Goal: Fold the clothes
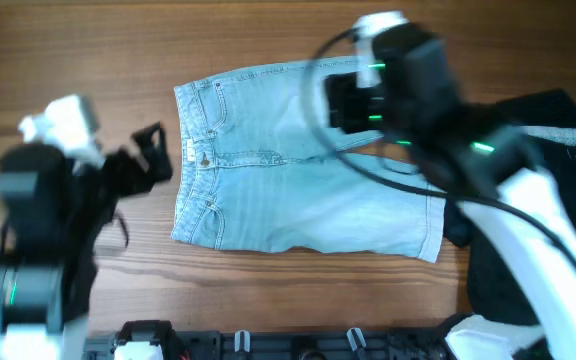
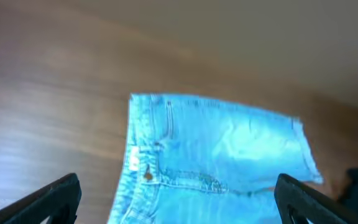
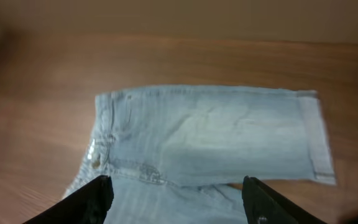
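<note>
Left hand (image 1: 158, 152): fingers spread wide, nothing between them; it hovers just beside the waistband (image 1: 196, 160) end of the denim shorts (image 1: 288, 210); its wrist view shows both fingertips low in frame with the shorts ahead of them.

Right hand (image 1: 353, 100): also spread and empty; it hangs over the far leg of the shorts, with the arm hiding part of that leg from overhead; its wrist view looks down on the far leg and its cuffed hem (image 3: 319, 137).

Shorts: flat on the table (image 1: 88, 40), front up, button (image 1: 206, 160) showing; waistband to the robot's left, hems to its right; some soft wrinkling mid-leg.

Black garment (image 1: 568, 115): close against the near hem; cannot tell whether they overlap.

Judged step: approach for a first fold, nothing gripped yet.

Doing it well, as I read it: pinch matching corners, left at the far waistband corner, right at the far hem; take denim only, clear of the black cloth; lift both ends level and carry together so the edges land aligned; thick seams may slip from a shallow pinch, so bite deep.
</note>
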You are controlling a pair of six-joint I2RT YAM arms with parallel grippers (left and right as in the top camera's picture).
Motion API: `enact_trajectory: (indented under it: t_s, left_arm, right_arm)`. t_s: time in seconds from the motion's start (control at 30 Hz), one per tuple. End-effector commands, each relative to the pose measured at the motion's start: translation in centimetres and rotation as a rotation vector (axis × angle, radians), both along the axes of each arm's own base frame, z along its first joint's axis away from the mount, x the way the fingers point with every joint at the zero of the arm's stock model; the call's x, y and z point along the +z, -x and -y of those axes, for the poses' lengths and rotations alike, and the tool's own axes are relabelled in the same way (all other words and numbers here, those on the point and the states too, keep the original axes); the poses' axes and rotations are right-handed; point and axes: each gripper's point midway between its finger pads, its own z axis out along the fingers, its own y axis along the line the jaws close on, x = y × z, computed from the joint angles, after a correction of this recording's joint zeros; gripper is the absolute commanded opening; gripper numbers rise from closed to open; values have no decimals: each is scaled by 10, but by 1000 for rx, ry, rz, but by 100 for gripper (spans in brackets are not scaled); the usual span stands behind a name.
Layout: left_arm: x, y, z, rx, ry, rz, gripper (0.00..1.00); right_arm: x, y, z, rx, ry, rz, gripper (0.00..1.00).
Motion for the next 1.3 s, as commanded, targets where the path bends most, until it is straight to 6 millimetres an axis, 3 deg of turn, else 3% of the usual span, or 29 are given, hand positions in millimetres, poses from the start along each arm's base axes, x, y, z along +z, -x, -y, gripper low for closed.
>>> enact_trajectory:
  t_s: [0.0, 0.07, 0.1, 0.23, 0.33, 0.4, 0.53, 0.63, 0.67, 0.73, 0.8, 0.87, 0.9, 1.0, 1.07, 1.17, 1.27]
  left_arm:
    - [-45, -58, 13, -53, 40, -114, 100]
    - [-86, -84, 5, -12, 9, -217, 100]
    - [-116, -98, 7, -19, 15, -290, 98]
    - [-219, -128, 11, -32, 29, -496, 55]
    - [-276, -139, 17, -58, 52, -577, 47]
    - [-305, -144, 17, -61, 49, -604, 38]
    - [-335, -152, 16, -58, 40, -615, 33]
    - [-358, -150, -3, 20, -41, -647, 4]
    - [-363, -148, -18, 98, -81, -661, 4]
    - [-360, -137, -70, 360, -191, -678, 4]
    - [-348, -129, -116, 516, -234, -671, 4]
    - [-331, -126, -156, 605, -147, -655, 4]
    - [-324, -128, -164, 618, -88, -636, 4]
    - [-296, -139, -178, 585, 44, -560, 4]
    - [-267, -146, -176, 517, 79, -499, 15]
    - [-224, -143, -173, 508, 77, -430, 25]
    - [-173, -125, -165, 505, 74, -372, 29]
  right_arm:
    - [14, 11, 17, -27, -89, -24, 72]
    - [10, 14, 22, -38, -78, -45, 72]
    - [6, 15, 23, -40, -71, -61, 72]
    - [-1, 16, 25, -83, -85, -96, 72]
    - [-7, 12, 24, -91, -79, -116, 72]
    - [-16, 9, 23, -94, -66, -141, 72]
    - [-38, 4, 20, -105, -37, -210, 72]
    - [-62, -2, 21, -135, 2, -271, 72]
    - [-68, -4, 23, -145, 18, -285, 71]
    - [-82, -7, 27, -177, 51, -323, 71]
    - [-94, -11, 30, -197, 72, -356, 72]
    - [-110, -16, 31, -209, 77, -402, 72]
    - [-116, -18, 32, -211, 81, -419, 73]
    - [-142, -25, 26, -194, 71, -502, 73]
    - [-168, -28, 23, -184, 68, -585, 74]
    - [-197, -31, 17, -133, 87, -662, 73]
    - [-242, -36, 11, -79, 132, -750, 67]
